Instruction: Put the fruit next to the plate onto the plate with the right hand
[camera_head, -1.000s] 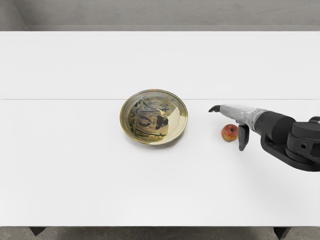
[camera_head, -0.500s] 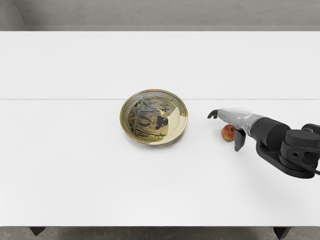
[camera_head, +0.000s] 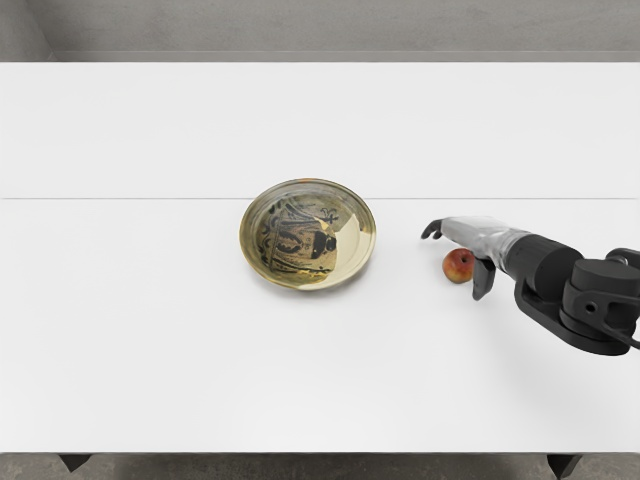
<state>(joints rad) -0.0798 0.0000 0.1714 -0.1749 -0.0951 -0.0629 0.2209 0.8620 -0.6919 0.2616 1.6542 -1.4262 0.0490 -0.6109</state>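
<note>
The fruit lies on the table, right of the plate and apart from it. In the head view, the right hand arches over the fruit, fingers loosely spread and thumb hanging beside it, holding nothing. Being round, the fruit could roll off if a finger nudges it before the grasp closes. The plate bears a dark painted pattern, with no readable writing.

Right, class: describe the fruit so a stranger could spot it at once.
Start at the white table, then find the patterned golden plate near its middle. Right of the plate, beside the right hand, lies the fruit: the only small, round, red-and-yellow thing there.
</note>
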